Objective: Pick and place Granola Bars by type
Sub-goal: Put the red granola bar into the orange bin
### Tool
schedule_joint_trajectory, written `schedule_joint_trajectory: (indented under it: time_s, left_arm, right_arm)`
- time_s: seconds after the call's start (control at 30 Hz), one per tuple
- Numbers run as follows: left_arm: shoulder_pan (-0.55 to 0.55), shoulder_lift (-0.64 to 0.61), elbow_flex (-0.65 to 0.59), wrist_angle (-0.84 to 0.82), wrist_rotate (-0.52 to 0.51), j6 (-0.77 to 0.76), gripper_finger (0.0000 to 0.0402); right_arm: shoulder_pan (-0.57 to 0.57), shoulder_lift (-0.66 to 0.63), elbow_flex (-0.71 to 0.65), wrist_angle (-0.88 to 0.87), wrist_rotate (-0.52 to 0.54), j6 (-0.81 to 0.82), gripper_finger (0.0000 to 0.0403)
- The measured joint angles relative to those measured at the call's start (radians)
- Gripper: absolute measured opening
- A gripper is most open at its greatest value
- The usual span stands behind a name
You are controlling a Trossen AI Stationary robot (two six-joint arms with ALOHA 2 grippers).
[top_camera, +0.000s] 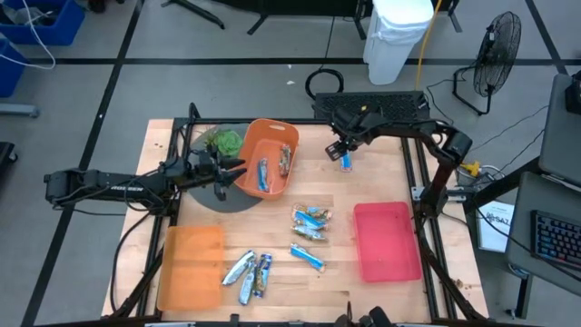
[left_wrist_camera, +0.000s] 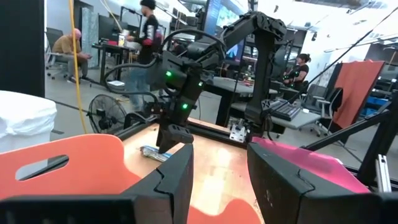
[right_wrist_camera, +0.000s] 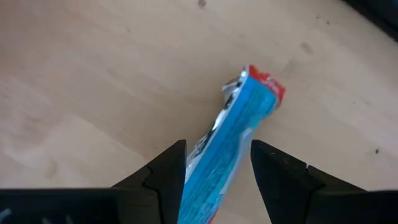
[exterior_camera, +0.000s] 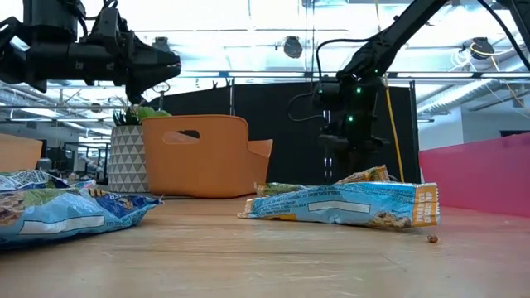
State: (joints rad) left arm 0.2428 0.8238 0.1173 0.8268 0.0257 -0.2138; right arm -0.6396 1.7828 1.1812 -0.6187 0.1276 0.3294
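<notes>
Honestly can't read a single word anywhere. The granola bar wrappers [exterior_camera: 344,205] have printed panels, but the lettering is just smudges. Same with the blue bar [right_wrist_camera: 233,134] sitting between the right gripper [right_wrist_camera: 217,163] fingers: red end, white patches, no legible brand or numbers.

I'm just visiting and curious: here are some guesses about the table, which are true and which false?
1. The pink tray holds bars. False: it shows none inside.
2. The right gripper has a bright blue bar between its fingers. True.
3. The orange basket holds two bars. True.
4. The left gripper carries a bar. False: its fingers are open with nothing between them, beside the basket.
5. A potted plant stands next to the orange basket. True.
</notes>
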Motion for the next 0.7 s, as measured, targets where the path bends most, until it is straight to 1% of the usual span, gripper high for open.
schedule_joint_trajectory:
  time_s: [0.17,0.3,0.53,0.7]
  left_arm:
    - [0.000,0.000,0.000,0.001,0.000,-0.002,0.0154]
    - [0.000,0.000,0.000,0.001,0.000,-0.005,0.0154]
    - [0.000,0.000,0.000,0.001,0.000,-0.004,0.0154]
    - [0.000,0.000,0.000,0.001,0.000,-0.004,0.0154]
  right_arm:
    - [0.005,0.014,0.000,0.001,0.001,0.008,0.0167]
    - [0.004,0.048,0.000,-0.002,-0.005,0.006,0.0146]
    - [0.007,0.046,0.000,-0.017,-0.052,-0.032,0.0076]
    - [0.024,0.021,-0.001,-0.018,-0.053,-0.089,0.0017]
